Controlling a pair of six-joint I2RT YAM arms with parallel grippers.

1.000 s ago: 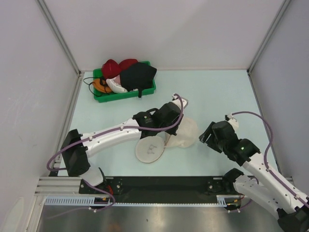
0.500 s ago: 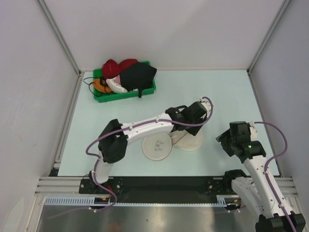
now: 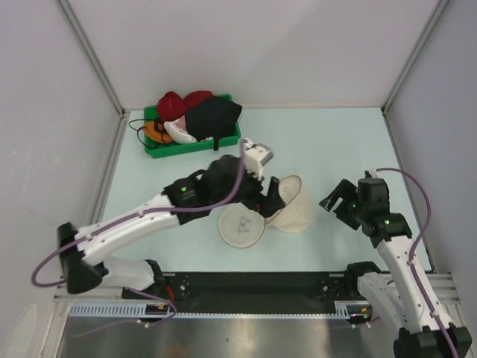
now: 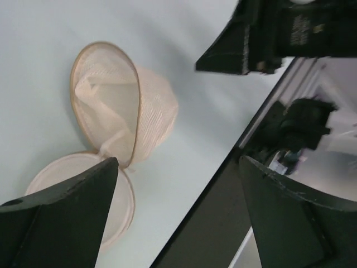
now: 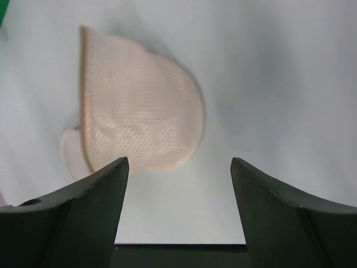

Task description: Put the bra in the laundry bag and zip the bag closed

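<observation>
Wrists show laundry bag (image 5: 139, 120), overhead bra (image 3: 216, 115)

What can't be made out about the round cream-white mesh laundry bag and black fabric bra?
- Top view: left arm covers part of the laundry bag.
- Top view: the bra, heaped in the green plastic bin, cups too small.
- Right wrist view: bag's opening faces away, inside hidden.

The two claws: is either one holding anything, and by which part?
Nothing is held. The left gripper and right gripper are both open and empty; the laundry bag lies ungripped.
</observation>
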